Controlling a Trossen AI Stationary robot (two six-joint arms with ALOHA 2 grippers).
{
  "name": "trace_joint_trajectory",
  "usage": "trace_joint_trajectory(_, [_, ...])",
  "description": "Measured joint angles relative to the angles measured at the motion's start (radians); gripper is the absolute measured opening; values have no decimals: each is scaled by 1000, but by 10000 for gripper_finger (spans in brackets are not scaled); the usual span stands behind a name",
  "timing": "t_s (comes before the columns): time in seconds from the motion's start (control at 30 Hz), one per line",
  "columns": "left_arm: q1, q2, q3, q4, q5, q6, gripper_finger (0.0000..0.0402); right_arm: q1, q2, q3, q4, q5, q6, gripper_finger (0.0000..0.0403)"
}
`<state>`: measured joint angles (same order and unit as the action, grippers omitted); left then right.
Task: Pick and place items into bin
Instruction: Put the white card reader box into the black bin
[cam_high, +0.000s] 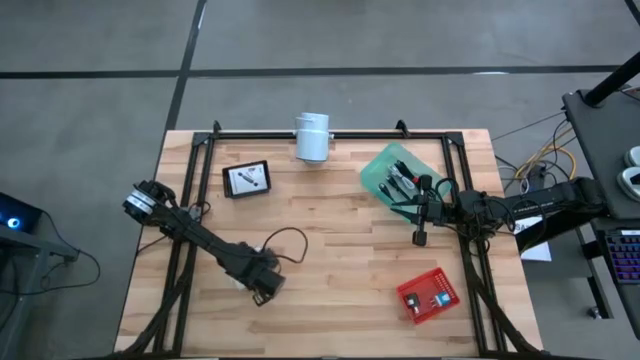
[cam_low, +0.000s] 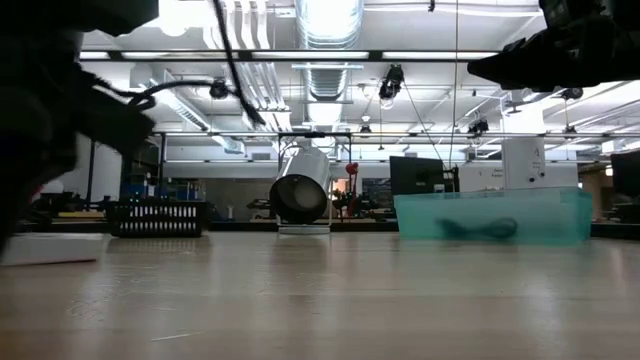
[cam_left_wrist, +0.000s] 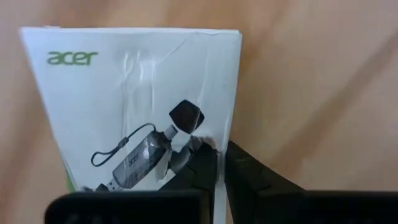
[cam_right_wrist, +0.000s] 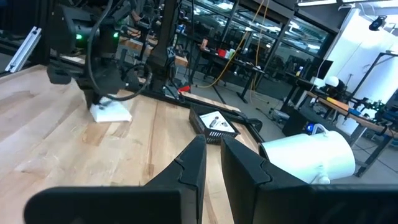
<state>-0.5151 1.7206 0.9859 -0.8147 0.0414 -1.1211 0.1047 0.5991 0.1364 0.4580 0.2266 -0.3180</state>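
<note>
White packet (cam_left_wrist: 134, 106) pinched at its edge by left fingers (cam_left_wrist: 202, 168), flat on worktop (cam_high: 340, 260). Right fingers (cam_right_wrist: 193, 165) nearly closed, empty, beside green bin (cam_high: 385, 170).

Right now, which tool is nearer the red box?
Right. The right tool hangs nearer the red box in the high view, by the green bin; the left tool is farther, over the white packet.

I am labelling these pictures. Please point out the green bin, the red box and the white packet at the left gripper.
green bin (cam_high: 377, 166), high view, bare rim.
red box (cam_high: 427, 294), high view, top face.
white packet (cam_left_wrist: 106, 93), left wrist view, printed face.
</note>
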Motion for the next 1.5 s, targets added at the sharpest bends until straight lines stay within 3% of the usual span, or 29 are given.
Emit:
trace_joint_trajectory(0.17, [10, -9, 50, -34, -203, 133, 2, 0, 0, 0, 0, 0, 1, 38])
trace_joint_trajectory(0.4, [68, -27, 151, -65, -334, 353, 2, 0, 0, 0, 0, 0, 4, 38])
trace_joint_trajectory(0.6, [170, -32, 245, -313, -459, 431, 1, 0, 0, 0, -11, 0, 4, 38])
trace_joint_trajectory(0.73, [258, -34, 285, -442, -493, 510, 1, 0, 0, 0, -13, 0, 3, 38])
trace_joint_trajectory(0.97, [435, -34, 266, -461, -517, 769, 1, 0, 0, 0, -12, 0, -11, 38])
trace_joint_trajectory(1.2, [577, -34, 242, -497, -571, 856, 1, 0, 0, 0, 23, 1, -31, 38])
trace_joint_trajectory(1.5, [676, -36, 179, -494, -595, 978, 1, 0, 0, 0, 31, 2, -34, 38])
